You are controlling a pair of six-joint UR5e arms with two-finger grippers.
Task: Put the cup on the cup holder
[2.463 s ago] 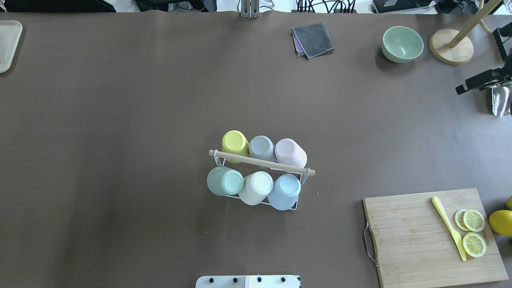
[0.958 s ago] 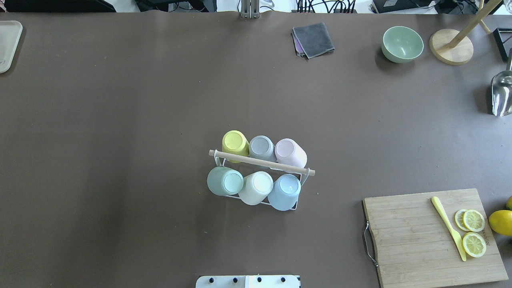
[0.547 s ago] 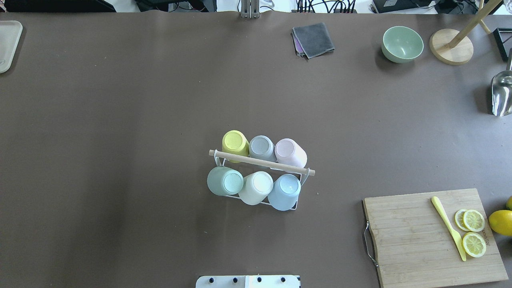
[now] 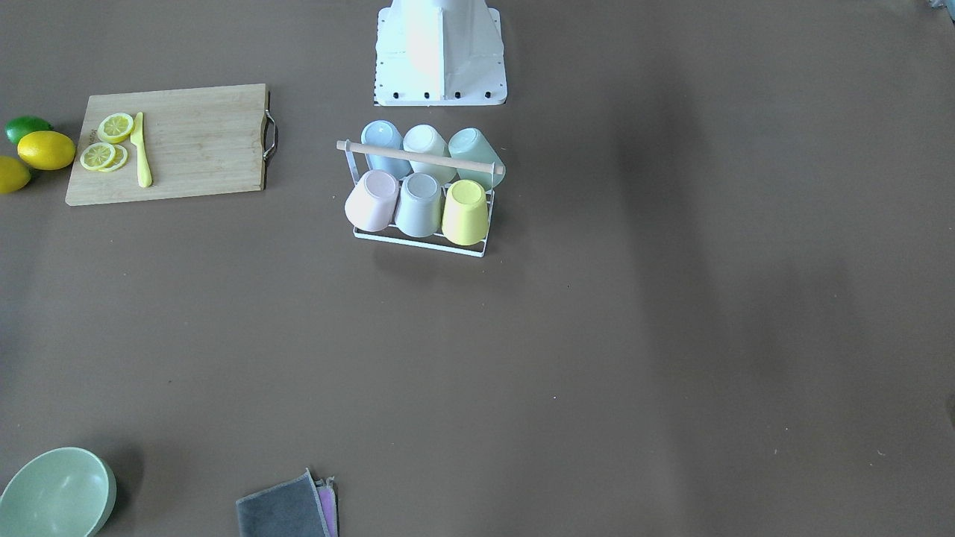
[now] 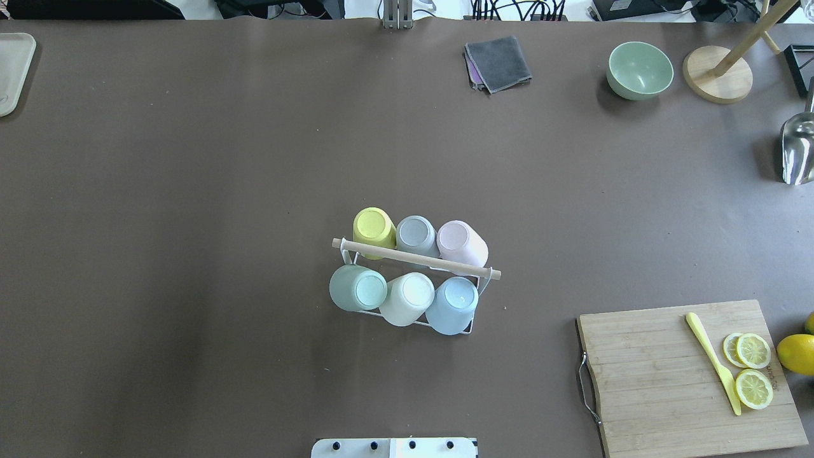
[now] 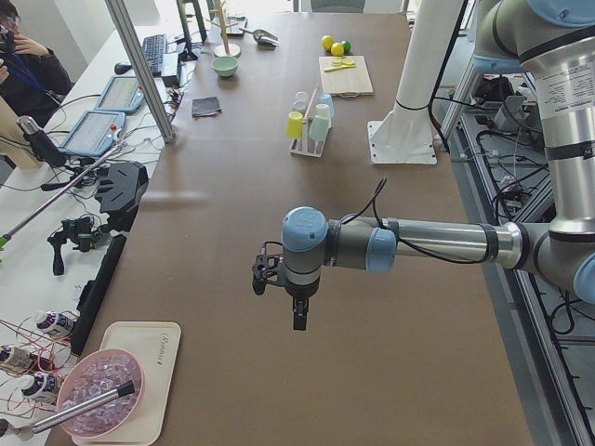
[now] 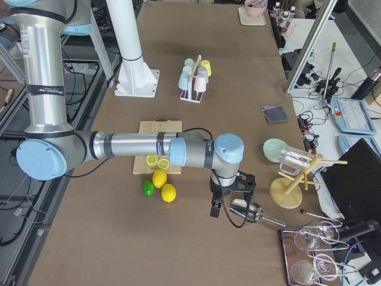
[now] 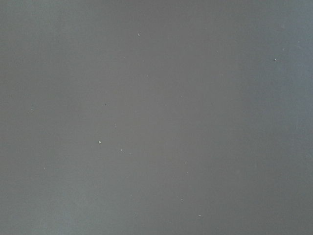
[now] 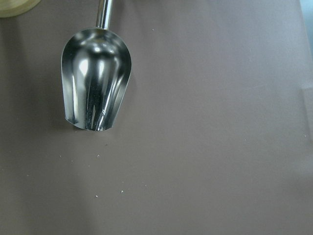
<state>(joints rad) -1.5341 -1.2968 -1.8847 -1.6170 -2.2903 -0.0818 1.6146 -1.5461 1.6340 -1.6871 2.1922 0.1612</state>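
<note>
The white wire cup holder (image 5: 416, 258) with its pale wooden rod stands mid-table, also seen in the front-facing view (image 4: 418, 157). Several pastel cups sit upside down on it in two rows, among them a yellow cup (image 5: 373, 226), a pink cup (image 5: 459, 240) and a light blue cup (image 5: 453, 304). No cup lies loose on the table. My left gripper (image 6: 297, 316) hangs over bare table far to the holder's left. My right gripper (image 7: 214, 208) hovers far to its right. Both show only in side views; the right one is open, but I cannot tell whether the left one is open or shut.
A wooden cutting board (image 5: 687, 375) with lemon slices and a yellow knife lies front right, whole lemons (image 5: 796, 353) beside it. A metal scoop (image 9: 95, 78) lies under my right wrist. A green bowl (image 5: 639, 70), grey cloth (image 5: 498, 62) and wooden stand (image 5: 717, 73) sit at the back.
My right gripper, at the overhead view's right edge 2.5 s ago, has left that view. The holder and cups have not moved.
</note>
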